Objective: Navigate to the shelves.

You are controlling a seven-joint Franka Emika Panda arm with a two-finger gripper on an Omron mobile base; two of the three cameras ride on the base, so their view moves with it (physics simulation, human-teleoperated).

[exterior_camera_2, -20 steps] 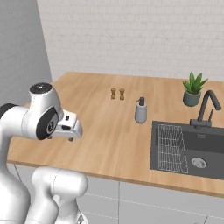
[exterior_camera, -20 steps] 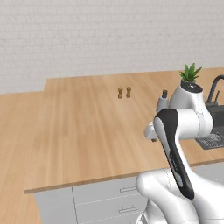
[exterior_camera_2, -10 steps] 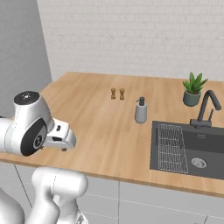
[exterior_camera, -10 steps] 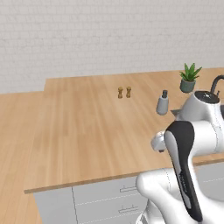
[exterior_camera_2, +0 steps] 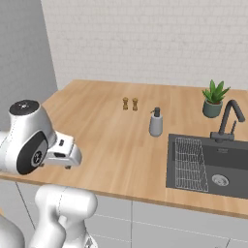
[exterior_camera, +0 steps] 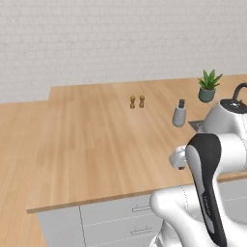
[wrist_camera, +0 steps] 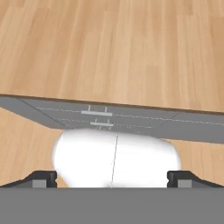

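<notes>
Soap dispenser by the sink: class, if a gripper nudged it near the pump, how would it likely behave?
The soap dispenser stands tall on a narrow base, so a high nudge would probably tip it. Its smooth grey body looks slippery and rigid. The wooden counter is flat, so a low push would likely slide it.

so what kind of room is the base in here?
A simulated kitchen, by the look of it: a long wooden counter with grey drawers below, a dark sink with a black faucet, and a soap dispenser beside it, against a white brick wall.
</notes>
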